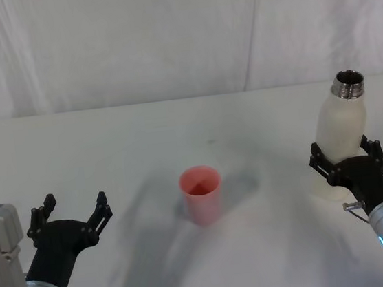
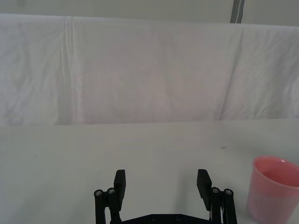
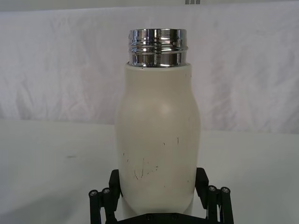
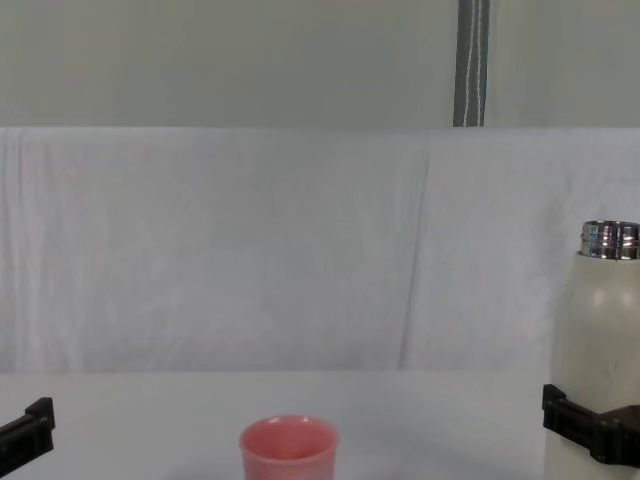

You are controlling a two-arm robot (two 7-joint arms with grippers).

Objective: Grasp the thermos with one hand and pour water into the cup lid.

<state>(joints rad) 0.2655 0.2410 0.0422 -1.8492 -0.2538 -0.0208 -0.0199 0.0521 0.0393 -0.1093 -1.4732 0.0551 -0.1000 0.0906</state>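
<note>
The left gripper hangs over the white table with its fingers spread apart, nothing between them. The cup lid stands nearby, upright.

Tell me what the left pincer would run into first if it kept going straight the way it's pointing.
Probably nothing: the open left pincer faces bare table up to the white backdrop. The cup lid sits off to its side, likely outside that line.
</note>
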